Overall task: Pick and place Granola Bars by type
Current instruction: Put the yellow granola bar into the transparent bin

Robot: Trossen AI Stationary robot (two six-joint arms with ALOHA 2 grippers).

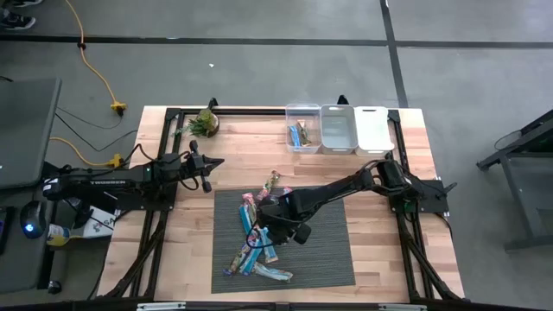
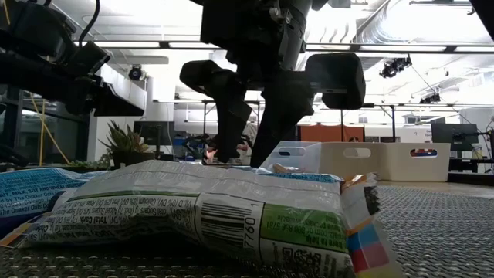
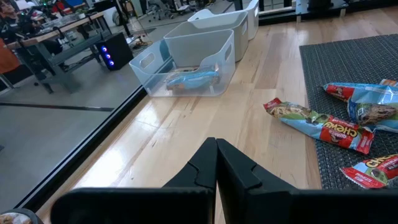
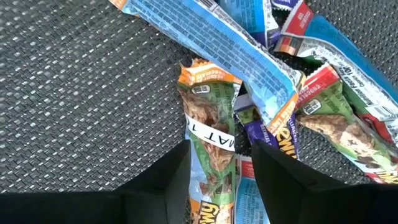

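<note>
The right end effector (image 1: 278, 226) hangs low over the pile of Granola Bars (image 1: 257, 240) at the centre of the high view, its fingers (image 4: 171, 180) apart and straddling a green-and-orange bar (image 4: 208, 134) that lies between them on the dark woven mat (image 1: 324, 250); whether the pads touch the wrapper cannot be told. The left end effector (image 3: 216, 163) waits at the left centre of the high view above bare wood, its fingers pressed together on nothing.

Three bins stand in a row at the upper centre of the high view, against the far edge of the tabletop (image 1: 380, 242). The clear bin (image 1: 302, 128), leftmost, holds a few bars, one in a light blue wrapper (image 3: 194, 78). The grey bin (image 1: 338, 129) beside it and the white bin (image 1: 373, 128) at the right show no contents.

The bars are slim, flat and shiny, wrapped in light blue, red, green and tan, overlapping in a loose heap on the mat's left half. A red-and-tan one (image 3: 320, 123) lies partly off the mat on the wood. A small potted plant (image 1: 205, 123) sits at the upper left of the tabletop.
</note>
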